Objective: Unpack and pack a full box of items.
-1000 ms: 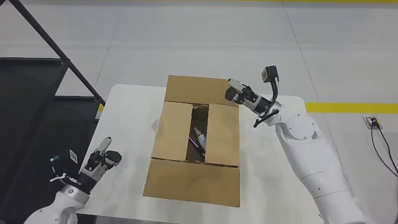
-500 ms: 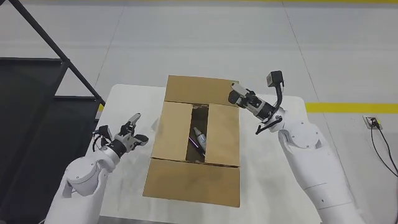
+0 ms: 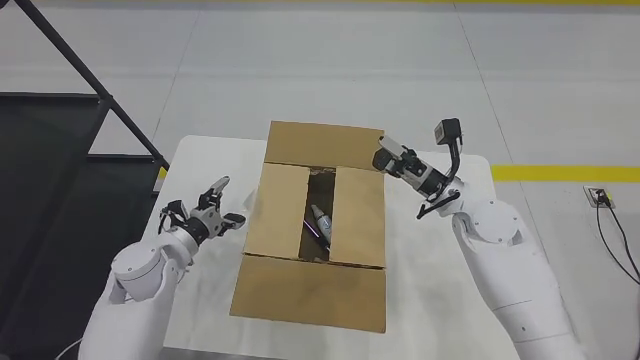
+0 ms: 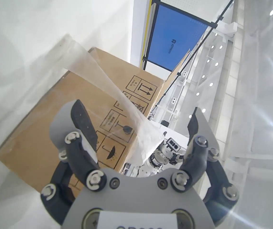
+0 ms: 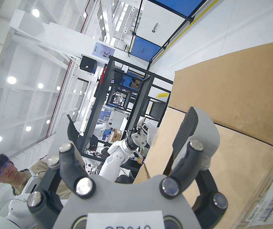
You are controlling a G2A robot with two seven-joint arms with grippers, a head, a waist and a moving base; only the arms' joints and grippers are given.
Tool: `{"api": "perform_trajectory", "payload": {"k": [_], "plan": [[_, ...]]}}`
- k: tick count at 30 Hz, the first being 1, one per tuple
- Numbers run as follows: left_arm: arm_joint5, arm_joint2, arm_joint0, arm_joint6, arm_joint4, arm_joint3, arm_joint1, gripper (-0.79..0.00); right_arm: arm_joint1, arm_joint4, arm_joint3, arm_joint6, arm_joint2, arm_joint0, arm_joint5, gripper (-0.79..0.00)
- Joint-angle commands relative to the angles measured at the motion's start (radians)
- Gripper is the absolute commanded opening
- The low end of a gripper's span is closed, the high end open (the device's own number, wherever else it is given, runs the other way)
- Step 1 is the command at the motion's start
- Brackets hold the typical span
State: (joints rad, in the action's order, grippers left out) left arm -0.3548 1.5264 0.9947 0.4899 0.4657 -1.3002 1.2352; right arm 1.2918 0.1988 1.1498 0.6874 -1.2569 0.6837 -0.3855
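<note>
Evidently the task stands at its opening stage: the box (image 3: 315, 225) is only partly open and nothing has been unpacked onto the bench (image 3: 205, 165).

Position of the box: it sits at the middle of the bench. Its far and near end flaps are folded outward and lie flat. The two side flaps are turned in over the opening, with a narrow gap between them. Through that gap a grey, bottle-like item (image 3: 320, 222) is visible in the dark interior; a thin, dark, pen-like item shows beside it. A translucent strip (image 4: 103, 77), apparently tape, stands off the side wall that faces the left arm.

Left claw (image 4: 136, 113): fingers apart, nothing between them. It sits low beside the box's left wall, near but not touching.

Right claw (image 5: 130, 117): fingers apart, likewise empty. It is at the box's far right corner, just above the flap edge.

Assessment of the next move: each side flap needs to be taken at its free edge along the gap and swung outward. The cardboard is thin, so a shallow pinch on the edge should serve. The loose strip may snag the left claw.
</note>
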Motion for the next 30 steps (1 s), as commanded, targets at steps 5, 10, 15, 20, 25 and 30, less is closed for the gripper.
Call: {"api": "perform_trajectory", "payload": {"k": [5,10,15,20,25,30], "plan": [[-0.016,-0.062,-0.087,-0.047,0.059,0.108,0.017,0.0,0.001,0.009,-0.021,0.006,0.007,-0.012,-0.01,0.0],[0.012,-0.089,-0.137,-0.084,0.113,0.189,0.03,0.0,-0.001,0.008,-0.019,0.003,0.004,-0.004,-0.014,0.0],[0.065,-0.096,-0.157,-0.106,0.174,0.235,0.04,0.0,-0.004,0.005,-0.009,-0.003,0.0,0.007,-0.013,0.0],[0.112,-0.075,-0.153,-0.099,0.239,0.251,0.044,0.0,-0.005,0.006,-0.007,-0.003,0.0,0.008,-0.009,0.0],[0.149,-0.045,-0.122,-0.085,0.276,0.228,0.04,0.0,-0.004,0.011,-0.014,0.0,0.006,0.001,-0.008,0.0],[0.182,-0.002,-0.064,-0.086,0.321,0.173,0.035,0.0,-0.004,0.015,-0.02,0.004,0.009,-0.003,-0.015,0.0]]}}
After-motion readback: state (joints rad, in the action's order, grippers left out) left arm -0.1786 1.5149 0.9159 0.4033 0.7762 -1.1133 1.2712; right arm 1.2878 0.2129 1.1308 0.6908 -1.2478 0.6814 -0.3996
